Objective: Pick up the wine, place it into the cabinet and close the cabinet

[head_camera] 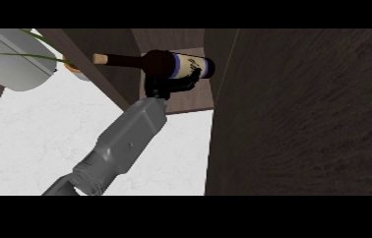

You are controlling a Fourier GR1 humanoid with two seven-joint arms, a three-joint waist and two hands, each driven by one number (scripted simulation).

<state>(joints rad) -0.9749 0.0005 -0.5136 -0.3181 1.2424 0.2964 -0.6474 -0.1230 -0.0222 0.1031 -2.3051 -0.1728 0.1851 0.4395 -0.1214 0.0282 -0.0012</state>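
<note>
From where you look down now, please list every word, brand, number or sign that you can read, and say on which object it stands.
No text can be read in this view.
Wine bottle, held on its side by the hand: its label is white with blue bands and a faint dark mark, too blurred to read.
Cabinet: plain dark wood, no writing visible.

Head view, single camera: set at the robot's head, facing steeply down onto the white counter (44, 129); close range, the dark cabinet door (291, 114) filling the right half. No second view to share.
</note>
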